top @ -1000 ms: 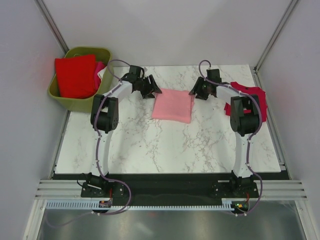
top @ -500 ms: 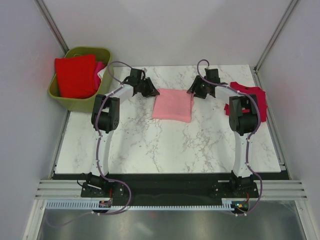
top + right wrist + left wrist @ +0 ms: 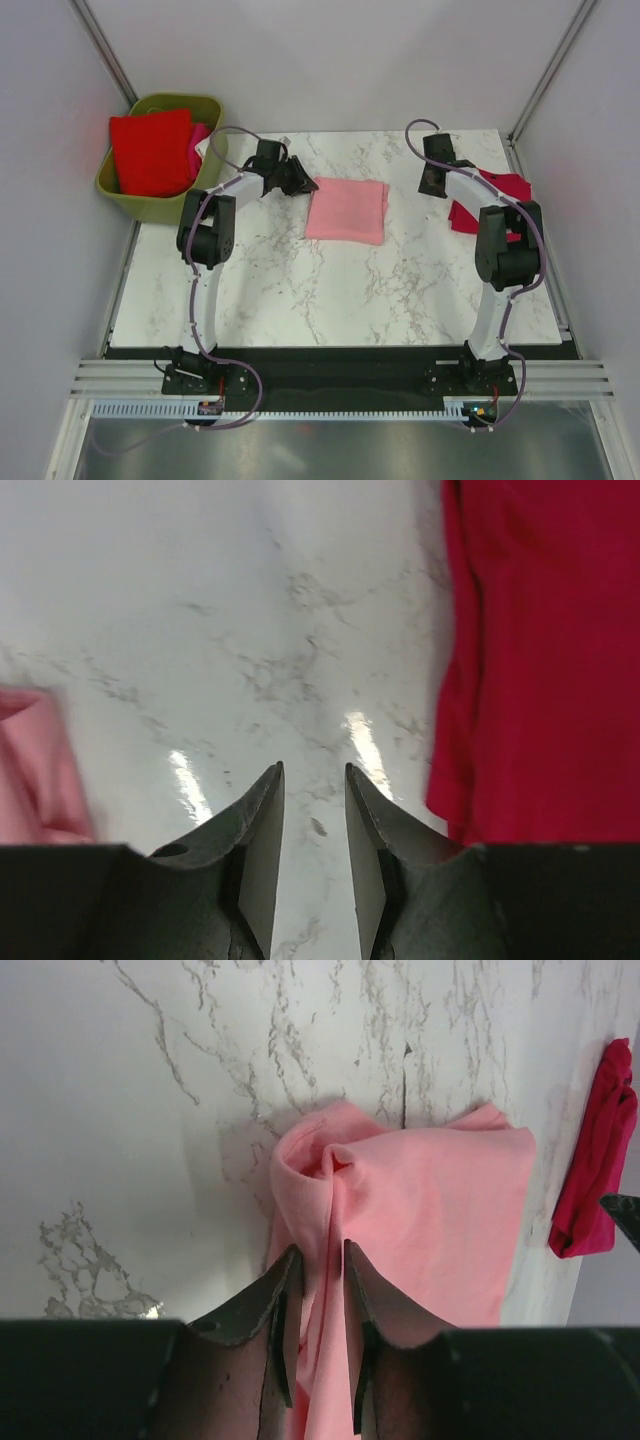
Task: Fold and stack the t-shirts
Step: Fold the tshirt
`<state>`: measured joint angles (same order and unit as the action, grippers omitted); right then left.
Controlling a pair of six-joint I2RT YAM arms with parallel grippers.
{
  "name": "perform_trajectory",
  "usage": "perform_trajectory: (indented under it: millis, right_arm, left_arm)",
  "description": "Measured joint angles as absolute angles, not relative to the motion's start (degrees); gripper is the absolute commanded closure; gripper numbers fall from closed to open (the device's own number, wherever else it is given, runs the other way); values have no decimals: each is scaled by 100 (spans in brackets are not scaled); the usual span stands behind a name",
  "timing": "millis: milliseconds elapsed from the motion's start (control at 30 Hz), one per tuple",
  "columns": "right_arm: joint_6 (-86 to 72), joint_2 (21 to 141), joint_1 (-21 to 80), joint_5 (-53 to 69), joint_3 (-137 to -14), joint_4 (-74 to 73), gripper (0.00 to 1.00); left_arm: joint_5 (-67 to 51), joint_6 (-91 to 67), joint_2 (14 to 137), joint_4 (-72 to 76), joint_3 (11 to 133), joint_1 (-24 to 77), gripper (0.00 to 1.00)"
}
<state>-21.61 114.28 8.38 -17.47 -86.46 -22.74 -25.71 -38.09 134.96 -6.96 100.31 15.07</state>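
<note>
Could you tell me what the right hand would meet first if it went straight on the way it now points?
Probably the bare white marble tabletop, though depth is unclear; the right hand points between the crimson cloth shirt and the light pink shirt.

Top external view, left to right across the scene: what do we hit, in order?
Olive-green plastic basket → left gripper → light pink folded cloth t-shirt → right gripper → dark crimson crumpled cloth t-shirt.
</note>
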Motion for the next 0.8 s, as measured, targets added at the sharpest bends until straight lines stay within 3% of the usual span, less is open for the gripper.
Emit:
perform_trajectory:
  millis: [367,800]
  right_arm:
    - [-1922,12130,1076,-3769,-9146,-3531,61]
    - [-1920,12768,1135,-4510,-9483,-4145,65]
  left_arm:
    - [-2722,-3809,13323,-757,10033,1485,70]
    - [-2790,-3809,13323,-760,10033,1483,70]
